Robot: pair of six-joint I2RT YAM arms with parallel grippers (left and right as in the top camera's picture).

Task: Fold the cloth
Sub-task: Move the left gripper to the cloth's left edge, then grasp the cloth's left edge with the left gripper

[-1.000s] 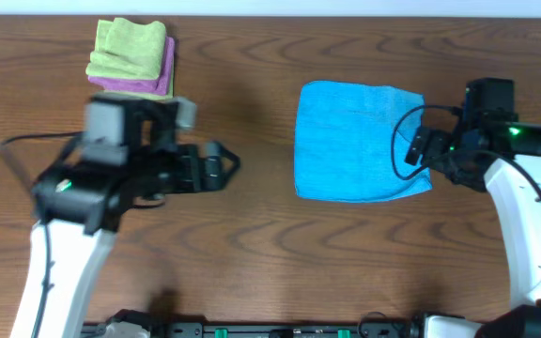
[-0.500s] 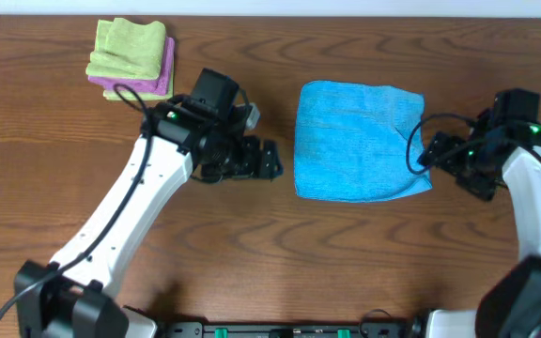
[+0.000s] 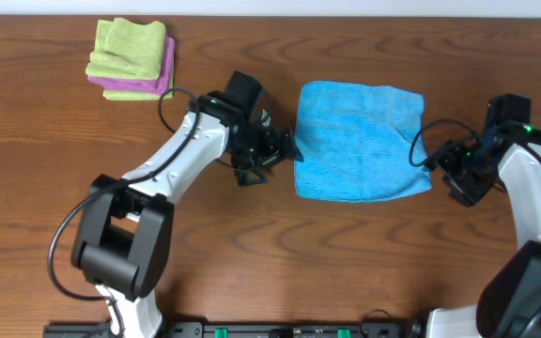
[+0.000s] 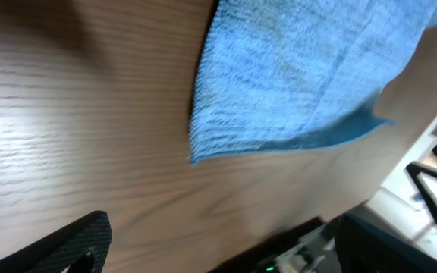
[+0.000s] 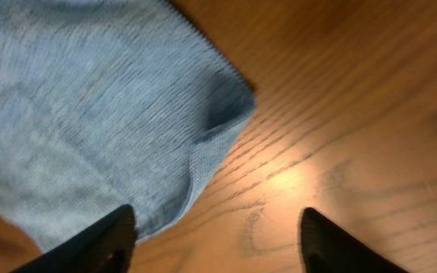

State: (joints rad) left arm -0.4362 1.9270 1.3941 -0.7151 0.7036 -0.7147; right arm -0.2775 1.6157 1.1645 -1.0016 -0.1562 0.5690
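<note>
The cloth lies flat on the wooden table, right of centre and towards the far side, a sky-blue square with a slightly wavy near edge. It is not lifted anywhere that I can see.

The left gripper sits at the middle of its left edge, pointing towards it. From above I can't tell whether the tips touch the fabric. In the left wrist view the cloth is out ahead, with bare wood between it and the two fingers that show. The jaws stand wide apart with nothing in them.

The right gripper hangs at the cloth's near right corner. In its wrist view the gripper has its two fingers well spread. The cloth has a rumpled corner lying just ahead of them, and its edge runs down beside one finger. Mostly bare wood fills the gap; nothing is pinched.

At the far left corner of the table, well apart from all this, a folded light green cloth rests on a purple cloth.
</note>
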